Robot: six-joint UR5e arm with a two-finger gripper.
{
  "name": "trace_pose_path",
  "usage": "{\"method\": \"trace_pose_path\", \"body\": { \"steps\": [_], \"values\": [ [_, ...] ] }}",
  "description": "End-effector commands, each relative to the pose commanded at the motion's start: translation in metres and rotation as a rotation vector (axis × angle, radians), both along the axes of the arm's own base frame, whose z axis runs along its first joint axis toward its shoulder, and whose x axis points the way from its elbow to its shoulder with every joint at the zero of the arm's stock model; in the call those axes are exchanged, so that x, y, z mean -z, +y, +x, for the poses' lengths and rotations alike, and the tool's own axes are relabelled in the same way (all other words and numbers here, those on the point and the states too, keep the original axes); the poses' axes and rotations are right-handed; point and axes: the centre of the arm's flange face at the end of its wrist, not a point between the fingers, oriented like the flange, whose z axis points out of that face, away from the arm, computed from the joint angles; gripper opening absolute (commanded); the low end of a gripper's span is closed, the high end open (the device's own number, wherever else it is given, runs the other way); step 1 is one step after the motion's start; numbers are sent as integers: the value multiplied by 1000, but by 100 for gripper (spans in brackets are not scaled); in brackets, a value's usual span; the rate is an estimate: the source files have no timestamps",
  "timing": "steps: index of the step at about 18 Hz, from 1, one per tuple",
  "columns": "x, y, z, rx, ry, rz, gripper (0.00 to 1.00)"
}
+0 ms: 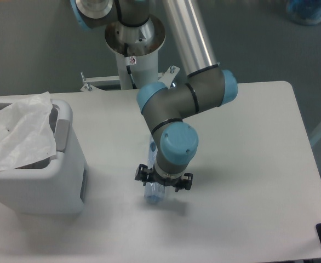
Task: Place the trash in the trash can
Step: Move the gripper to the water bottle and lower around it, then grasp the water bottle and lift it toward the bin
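Slim clear plastic bottle [154, 193] lay on white bench [248, 164], under gripper [164, 182]. Gripper fingers straddled bottle body, jaws apart, not clamped. Judged light, slick, crushable; mid-body grasp best. Crinkled white plastic bag [15, 131] draped over white boxy trash can [45, 181] at left.

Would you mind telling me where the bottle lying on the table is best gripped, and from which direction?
Probably across its slim round body, from straight above. The bottle lies flat on the table, long axis running toward and away from the camera, so fingers closing on its two long sides should hold it. The gripper hangs directly over it, open; the trash can stands well clear.
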Motion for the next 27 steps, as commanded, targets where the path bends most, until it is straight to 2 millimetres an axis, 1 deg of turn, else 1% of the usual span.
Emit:
{"method": "trace_pose_path", "body": {
  "steps": [2,4,7,9,12,14,15,18,22,24,27],
  "values": [
    [16,2,0,3,-3,-21,100],
    [25,6,2,16,18,-58,100],
    [30,7,0,18,27,-78,100],
    [30,8,1,28,31,-79,99],
    [31,8,1,33,27,-83,65],
    [31,8,1,33,25,-83,49],
    [29,9,0,33,29,-81,48],
    [25,10,-1,32,33,-74,48],
    [4,16,-6,30,57,-40,48],
    [-19,19,-10,26,84,-4,48],
    [-70,22,-23,2,104,108,48]
  ]
}}
